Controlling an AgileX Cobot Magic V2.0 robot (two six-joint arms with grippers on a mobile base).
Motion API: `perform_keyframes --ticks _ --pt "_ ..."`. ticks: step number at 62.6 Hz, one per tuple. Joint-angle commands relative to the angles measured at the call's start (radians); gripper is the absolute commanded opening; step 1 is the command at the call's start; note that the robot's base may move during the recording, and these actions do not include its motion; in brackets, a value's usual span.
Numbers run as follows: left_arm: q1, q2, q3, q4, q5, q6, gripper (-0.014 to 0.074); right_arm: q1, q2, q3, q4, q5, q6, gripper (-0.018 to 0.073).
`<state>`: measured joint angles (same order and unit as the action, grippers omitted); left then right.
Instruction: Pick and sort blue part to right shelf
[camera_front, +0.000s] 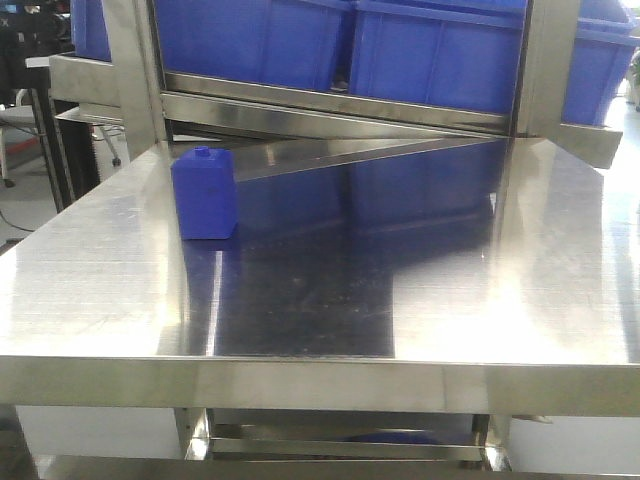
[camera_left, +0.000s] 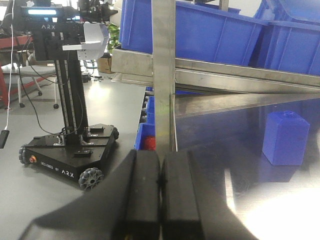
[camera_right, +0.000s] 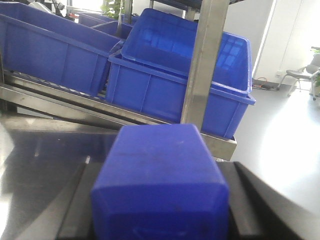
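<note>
Front view: the blue part (camera_front: 204, 193) stands upright at the left rear of the steel table (camera_front: 480, 300), below the right shelf (camera_front: 330, 108) and its blue bins (camera_front: 440, 50), whose contents are hidden. Left wrist: the left gripper (camera_left: 160, 195) is pressed closed, holding nothing. Right wrist: the right gripper (camera_right: 160, 220) clamps a second blue block (camera_right: 160, 170).
</note>
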<state>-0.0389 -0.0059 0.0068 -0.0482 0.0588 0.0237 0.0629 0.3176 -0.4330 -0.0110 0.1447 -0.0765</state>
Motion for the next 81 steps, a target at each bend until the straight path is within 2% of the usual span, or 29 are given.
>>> perform_keyframes --ticks 1,40,49,58,66,81 --pt "-0.007 -0.023 0.023 -0.007 -0.082 -0.012 0.0136 -0.007 0.007 -0.027 -0.002 -0.09 0.003 0.0435" --pt "-0.007 -0.023 0.023 -0.007 -0.099 -0.012 0.0136 -0.007 0.007 -0.027 -0.002 -0.09 0.003 0.0435" --pt "-0.012 0.02 -0.046 -0.023 -0.046 -0.024 0.0136 -0.007 0.007 -0.027 -0.002 -0.09 0.003 0.0435" --pt "-0.044 0.097 -0.151 -0.083 0.01 -0.125 0.0136 -0.007 0.007 -0.027 -0.002 -0.09 0.003 0.0435" --pt "-0.089 0.199 -0.237 -0.081 0.012 -0.132 0.0136 -0.007 0.007 -0.027 -0.002 -0.09 0.003 0.0435" --pt "-0.172 0.429 -0.367 -0.025 0.009 -0.132 0.0136 -0.007 0.007 -0.027 -0.002 -0.09 0.003 0.0435"
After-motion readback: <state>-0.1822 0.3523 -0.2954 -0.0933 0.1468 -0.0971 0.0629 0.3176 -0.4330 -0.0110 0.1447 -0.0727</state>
